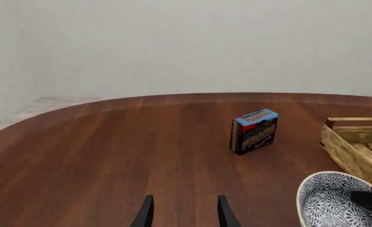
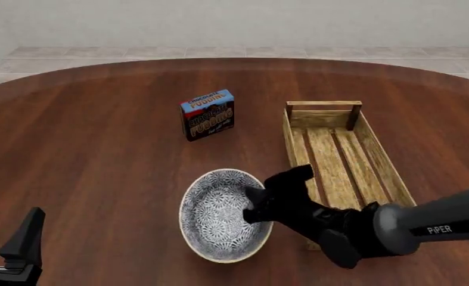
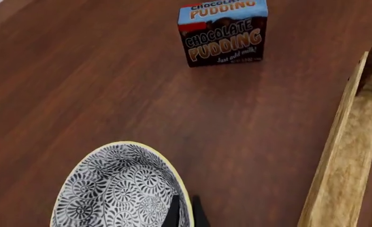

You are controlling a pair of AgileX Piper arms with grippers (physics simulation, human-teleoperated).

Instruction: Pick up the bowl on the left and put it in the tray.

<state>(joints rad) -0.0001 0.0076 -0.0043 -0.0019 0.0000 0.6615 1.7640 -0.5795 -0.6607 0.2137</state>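
Two arms work over a round dark-wood desk (image 2: 99, 155). The right arm's fingers (image 2: 257, 205) are pinched on the near-right rim of the bowl (image 2: 214, 217), one finger inside and one outside, as the right wrist view shows with the cream rim running between the two narrowly set dark tips. The bowl, patterned blue-grey inside, looks tipped, its inside turned toward the front camera; whether its base touches the desk cannot be told. It lies just left of the tray (image 2: 341, 155), near that crate's closer end, with the arm crossing the crate's near corner. The tray itself holds nothing visible on its slats. A chocolate pudding box (image 2: 208, 114) stands upright farther back, left of the tray and well apart from the bowl. The left arm's fingers (image 1: 184, 213) hang spread apart over bare wood at the near-left, holding nothing.
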